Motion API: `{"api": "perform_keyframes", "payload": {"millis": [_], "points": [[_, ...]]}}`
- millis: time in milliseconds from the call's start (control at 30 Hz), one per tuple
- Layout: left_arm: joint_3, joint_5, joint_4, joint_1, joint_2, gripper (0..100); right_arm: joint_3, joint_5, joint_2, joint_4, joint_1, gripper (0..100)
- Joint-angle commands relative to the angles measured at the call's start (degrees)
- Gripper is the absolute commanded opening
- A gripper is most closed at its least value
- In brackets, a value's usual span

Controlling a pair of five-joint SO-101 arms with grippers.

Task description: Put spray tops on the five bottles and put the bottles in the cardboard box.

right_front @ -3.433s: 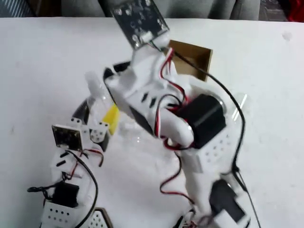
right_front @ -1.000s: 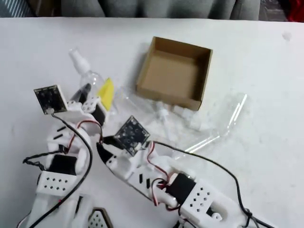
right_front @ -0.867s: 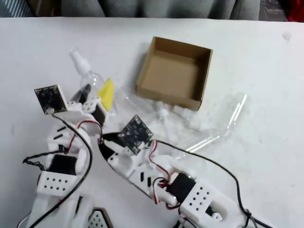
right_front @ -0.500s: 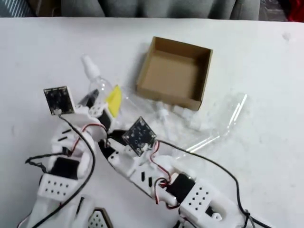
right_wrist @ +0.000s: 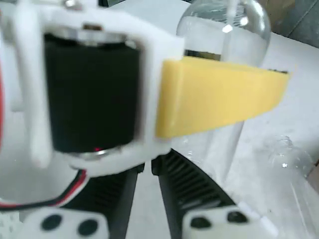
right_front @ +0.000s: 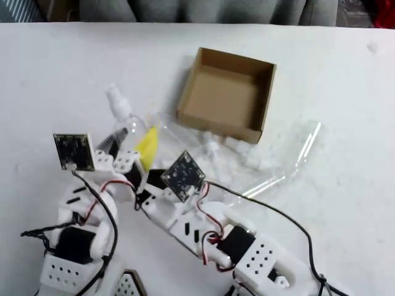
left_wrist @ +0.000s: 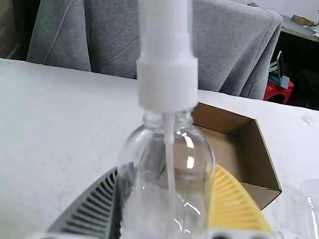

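L gripper is clamped on 1 bottle, grey jaw on 1 side, yellow jaw on the other, bottle upright. Its spray top sits on the neck w/ the dip tube running down inside. Looks seated, can't confirm it's tight. Bottle is beside the cardboard box on the L arm's side, not touching it. R gripper sits right next to L's jaws, can't tell its state.

My read on the step: bottle 1 is capped, transfer to box pending. Box looks empty, so 0 of 5 in. Next move needs L to lift, clear the box wall, then release over the inside. R should back off 1st.

High view adds the box interior, plus loose spray tops and clear bottles on the table in front of the box. L wrist view adds tube + neck seating. R wrist view adds a close look at the yellow jaw across the bottle body.
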Motion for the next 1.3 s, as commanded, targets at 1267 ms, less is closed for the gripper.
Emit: {"api": "perform_keyframes", "payload": {"millis": [1267], "points": [[7.82,-4.75,-7.65,-2.77,-7.60,2,-16.97,0.26,0.22,27.74,22.55,1.7]]}}
